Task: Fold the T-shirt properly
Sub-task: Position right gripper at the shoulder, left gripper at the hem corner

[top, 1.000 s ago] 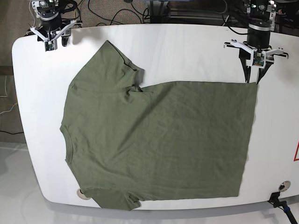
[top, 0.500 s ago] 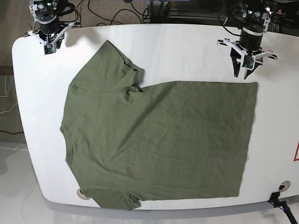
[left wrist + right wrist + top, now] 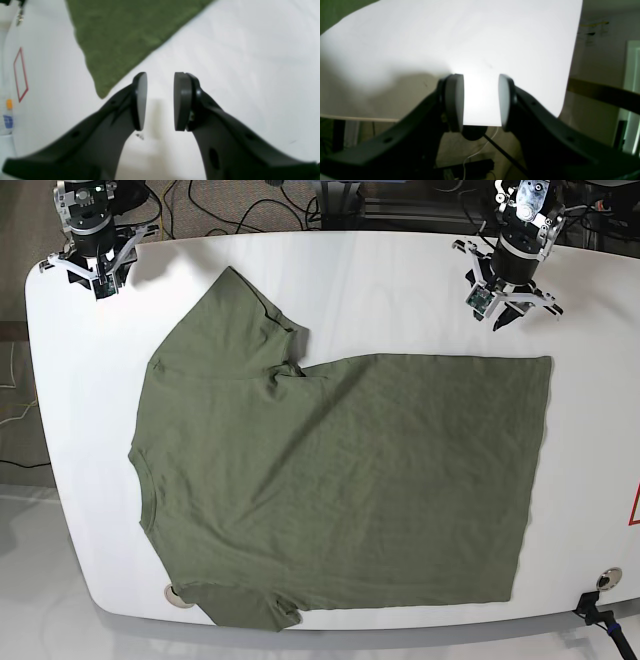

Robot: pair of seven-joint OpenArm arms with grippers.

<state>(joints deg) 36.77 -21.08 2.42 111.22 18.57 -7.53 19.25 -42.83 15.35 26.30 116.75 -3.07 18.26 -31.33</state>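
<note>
T-shirt point(image 3: 340, 480) sleeve overhangs table point(image 3: 400, 270) near edge.

The T-shirt point(image 3: 117, 37), blurred in the left wrist view, runs off the top edge; the red marking point(image 3: 634, 510) is cut off at the base view's right edge

Olive T-shirt point(image 3: 340, 480): matt woven-looking cloth, lightly creased. Table point(image 3: 380, 280): smooth white, slight sheen. Gripper pads point(image 3: 180, 101): matt black plastic.
</note>
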